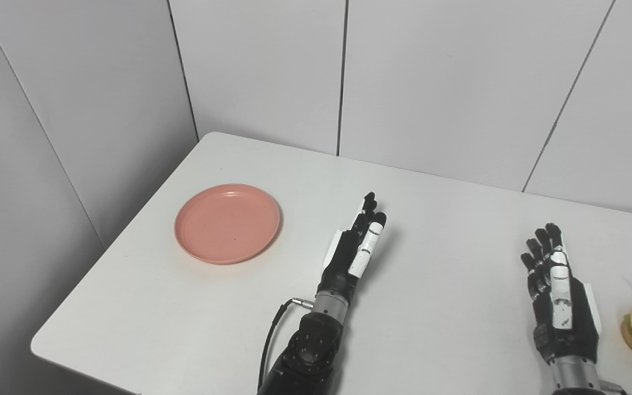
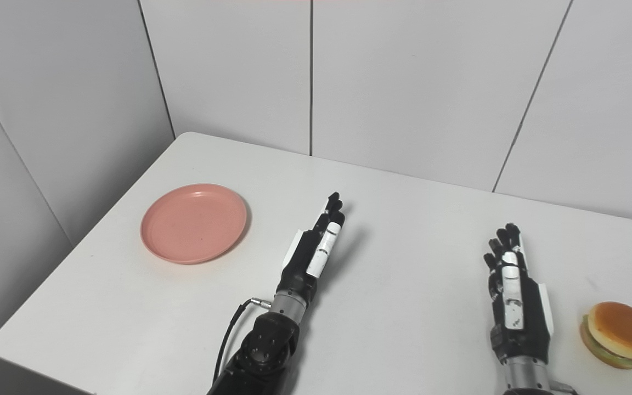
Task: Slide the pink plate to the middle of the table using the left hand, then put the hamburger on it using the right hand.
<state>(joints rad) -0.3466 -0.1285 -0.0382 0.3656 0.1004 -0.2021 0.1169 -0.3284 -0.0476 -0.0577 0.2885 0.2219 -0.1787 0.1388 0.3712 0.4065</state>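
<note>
The pink plate (image 1: pixel 227 222) lies empty on the left part of the white table (image 1: pixel 436 208). My left hand (image 1: pixel 359 243) is open, fingers straight, over the table's middle, to the right of the plate and apart from it. The hamburger (image 2: pixel 620 333) sits at the table's right, near the front edge. My right hand (image 2: pixel 511 291) is open and empty, to the left of the hamburger and not touching it.
White wall panels stand close behind the table and along its left side. The table's rounded back-left corner (image 1: pixel 39 345) is near the plate's side. A cable (image 1: pixel 272 334) loops off my left forearm.
</note>
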